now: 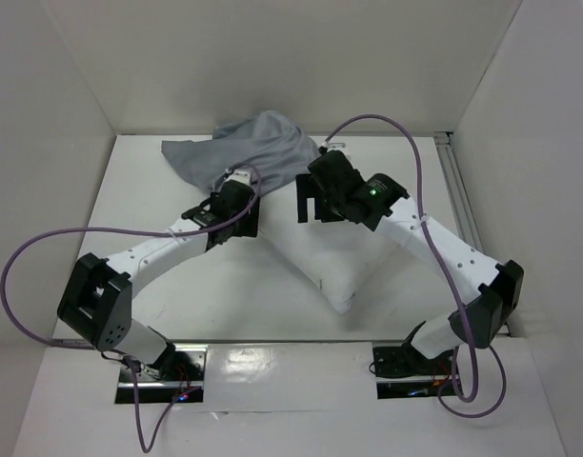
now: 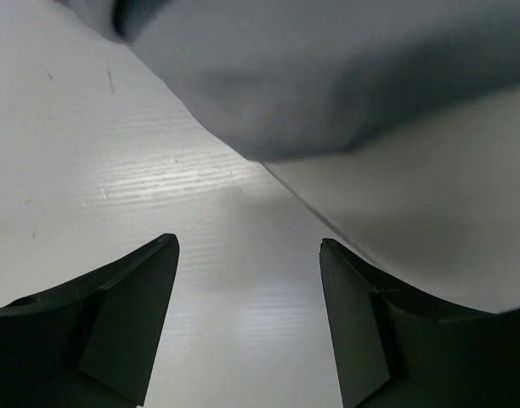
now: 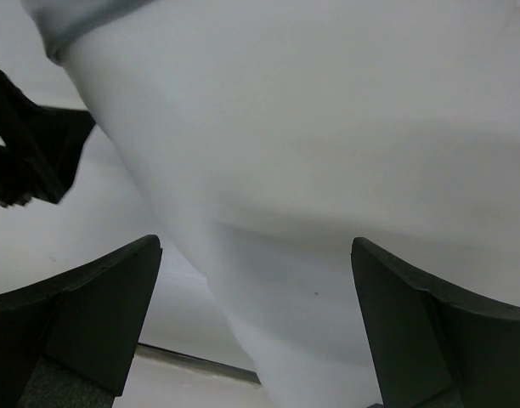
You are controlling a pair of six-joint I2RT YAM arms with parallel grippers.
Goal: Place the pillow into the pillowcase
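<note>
Pillow (image 1: 322, 255) (plump, white) lies diagonal, far end under pillowcase (image 1: 263, 148); left gripper (image 2: 249, 246) and right gripper (image 3: 256, 246) spread, empty; bare table (image 1: 225, 286) near-left.

I see white pillow (image 1: 322, 255) lying diagonal, plump; wrinkled grey pillowcase (image 1: 256, 149) covers its far end only.

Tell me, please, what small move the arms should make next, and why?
Probably ease the left gripper forward and close it on the pillowcase edge just ahead, ready to draw it farther over the pillow. Both it and the right gripper stand open and empty, and only the pillow's far end is covered.
</note>
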